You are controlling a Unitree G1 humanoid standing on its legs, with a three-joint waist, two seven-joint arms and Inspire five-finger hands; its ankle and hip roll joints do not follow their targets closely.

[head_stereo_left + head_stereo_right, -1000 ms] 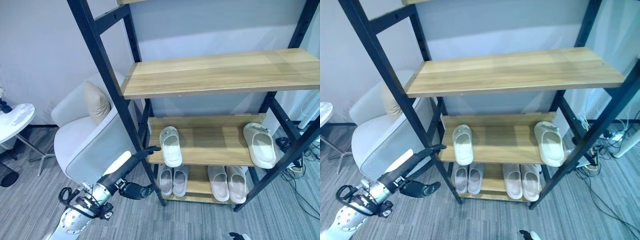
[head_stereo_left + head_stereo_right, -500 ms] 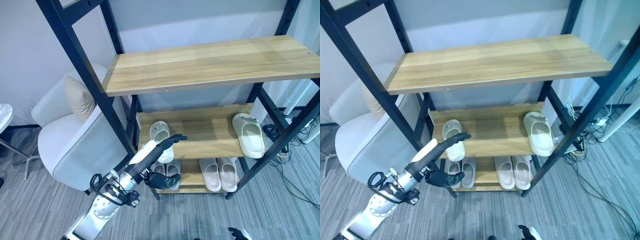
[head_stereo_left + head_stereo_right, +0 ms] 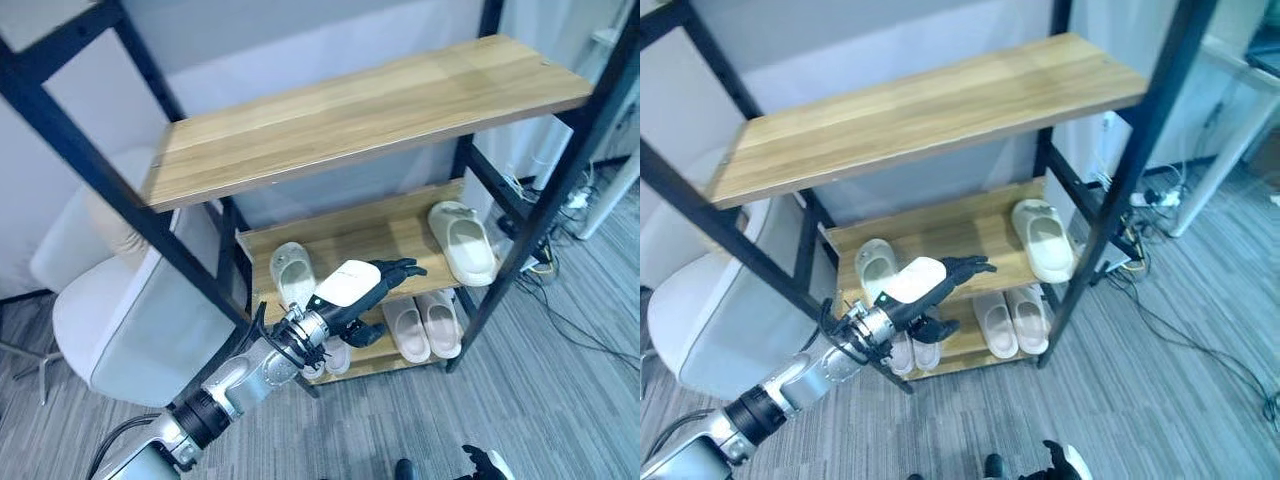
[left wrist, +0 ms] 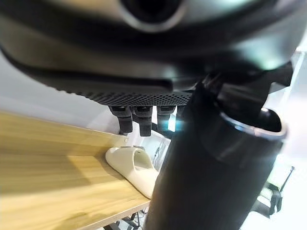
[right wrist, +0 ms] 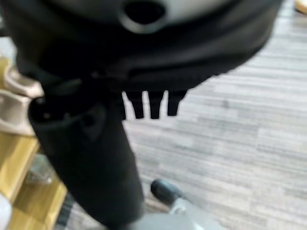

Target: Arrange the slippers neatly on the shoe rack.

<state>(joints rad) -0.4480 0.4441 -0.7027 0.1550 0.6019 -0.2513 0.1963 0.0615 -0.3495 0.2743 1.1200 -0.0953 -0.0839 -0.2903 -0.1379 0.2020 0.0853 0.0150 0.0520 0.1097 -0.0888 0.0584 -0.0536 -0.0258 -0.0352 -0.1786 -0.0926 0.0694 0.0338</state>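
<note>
Over middle shelf (image 3: pixel 390 240) front edge: left hand (image 3: pixel 375 280) fingers straight, empty, between left slipper (image 3: pixel 291 274) and right slipper (image 3: pixel 462 241); right hand (image 5: pixel 86 143) fingers extended, empty.

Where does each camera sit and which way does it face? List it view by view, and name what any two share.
Left eye view: on the head, looking down at the black-framed wooden shoe rack; the left hand reaches over its middle shelf, fingers straight.
Right eye view: beside it, same scene, including the cream slipper at the shelf's right end.
Left wrist view: on the left wrist, looking along the shelf to that slipper past its own fingers.
Right wrist view: on the right wrist, facing grey plank floor past the right hand.
</note>
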